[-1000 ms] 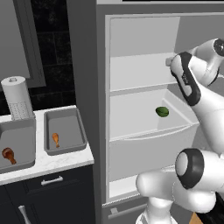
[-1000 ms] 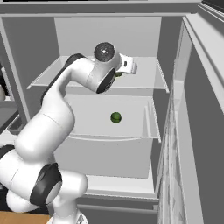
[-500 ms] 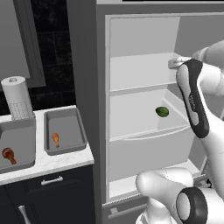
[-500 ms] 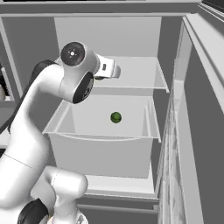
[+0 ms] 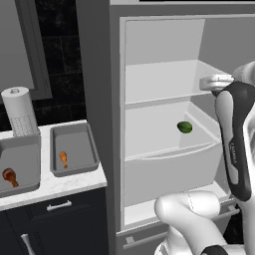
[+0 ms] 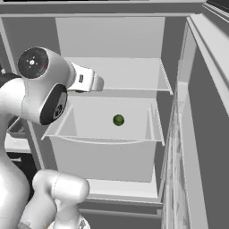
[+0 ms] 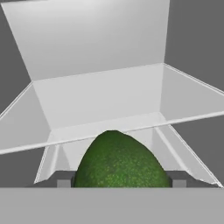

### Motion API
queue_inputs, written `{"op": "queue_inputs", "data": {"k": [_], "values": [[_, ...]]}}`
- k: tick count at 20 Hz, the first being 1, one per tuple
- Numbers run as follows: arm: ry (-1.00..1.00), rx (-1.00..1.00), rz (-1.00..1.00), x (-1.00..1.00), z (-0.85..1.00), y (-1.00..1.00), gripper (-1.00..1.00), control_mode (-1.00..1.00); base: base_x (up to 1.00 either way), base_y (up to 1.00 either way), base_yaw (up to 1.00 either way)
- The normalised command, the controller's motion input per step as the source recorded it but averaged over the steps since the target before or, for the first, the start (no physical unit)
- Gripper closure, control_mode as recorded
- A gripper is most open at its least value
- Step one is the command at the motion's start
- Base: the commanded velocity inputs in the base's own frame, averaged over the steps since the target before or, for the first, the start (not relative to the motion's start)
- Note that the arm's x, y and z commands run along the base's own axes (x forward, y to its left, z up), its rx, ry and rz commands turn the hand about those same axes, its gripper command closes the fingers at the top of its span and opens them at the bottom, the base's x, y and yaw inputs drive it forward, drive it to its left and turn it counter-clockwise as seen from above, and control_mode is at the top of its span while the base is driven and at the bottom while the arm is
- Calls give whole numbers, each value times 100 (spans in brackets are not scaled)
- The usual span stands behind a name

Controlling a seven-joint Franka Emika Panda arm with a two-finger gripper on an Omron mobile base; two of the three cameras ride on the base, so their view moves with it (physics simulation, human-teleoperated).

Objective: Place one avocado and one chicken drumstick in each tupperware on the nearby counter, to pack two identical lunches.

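In the hand view a green avocado (image 7: pixel 118 159) sits large between the two dark fingertips (image 7: pixel 64 183), and my gripper (image 7: pixel 119 181) is shut on it, facing the fridge shelves. In the base views the hand (image 5: pixel 213 82) (image 6: pixel 91 82) hovers at upper-shelf height in front of the open fridge. A second avocado (image 5: pixel 185 127) (image 6: pixel 118 120) lies in the fridge drawer below. On the white counter (image 5: pixel 64 183) stand two grey tupperware trays: the right one (image 5: pixel 88 144) holds a drumstick (image 5: pixel 63 158), the left one (image 5: pixel 31 149) another drumstick (image 5: pixel 9 176).
A paper towel roll (image 5: pixel 19 110) stands behind the trays. The fridge door (image 6: pixel 197 147) hangs open on the right. The fridge's left wall (image 5: pixel 99 99) separates the shelves from the counter. Dark cabinet fronts (image 5: pixel 60 219) lie under the counter.
The hand has drawn back out of the fridge, leftward and a little lower in the right base view, carrying the avocado. The forearm has swung upright. Nothing else moved.
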Motion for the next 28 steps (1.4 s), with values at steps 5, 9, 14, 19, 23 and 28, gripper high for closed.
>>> {"op": "queue_inputs", "data": {"k": [5,9,14,19,23,28], "values": [[0,0,0,-100,-2,25,100,-100,0,0,0],[0,0,0,-75,-4,26,100,100,-25,12,0],[0,0,0,0,0,0,100,100,-100,43,-2],[0,0,0,0,0,0,100,100,-96,77,-2],[0,0,0,0,0,0,100,100,-14,100,0],[0,0,0,0,0,0,100,100,37,100,-5]]}}
